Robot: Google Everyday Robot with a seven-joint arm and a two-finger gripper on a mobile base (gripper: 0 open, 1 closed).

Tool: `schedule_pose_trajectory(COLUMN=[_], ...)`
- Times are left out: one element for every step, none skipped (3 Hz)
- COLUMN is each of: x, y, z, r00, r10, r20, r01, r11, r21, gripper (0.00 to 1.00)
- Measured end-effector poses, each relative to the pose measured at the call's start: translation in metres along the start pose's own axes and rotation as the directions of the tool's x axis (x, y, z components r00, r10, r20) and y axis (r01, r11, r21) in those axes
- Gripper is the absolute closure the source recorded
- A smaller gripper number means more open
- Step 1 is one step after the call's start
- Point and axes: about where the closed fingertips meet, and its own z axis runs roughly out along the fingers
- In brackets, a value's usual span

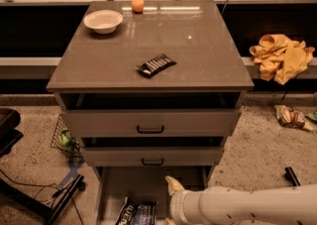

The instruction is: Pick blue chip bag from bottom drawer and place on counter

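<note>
The blue chip bag [136, 214] lies on the floor of the open bottom drawer [130, 185], at its front, partly cut off by the picture's lower edge. My gripper [170, 204] is low inside the drawer, just right of the bag, on the end of the white arm that enters from the lower right. Its fingers are spread; the upper fingertip [173, 185] points up and the lower one is almost out of view. It holds nothing. The counter [198, 45] tops the cabinet.
On the counter are a black-and-white striped bar wrapper [156, 64], a white bowl [103, 21] and an orange [137, 4]. The two upper drawers [150, 122] stand slightly open. A yellow cloth [281, 56] lies right; a wire basket [63, 138] and black stand are left.
</note>
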Motion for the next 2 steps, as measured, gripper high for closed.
schedule_pose_trajectory(x=[0.0326, 0.0338], y=[-0.0027, 0.0029], z=[0.1094, 0.1188], r00=[0.997, 0.996], r10=[0.047, 0.057], r20=[0.068, 0.072], r01=[-0.051, -0.06], r11=[0.997, 0.9972], r21=[0.058, 0.044], gripper=[0.0, 0.0])
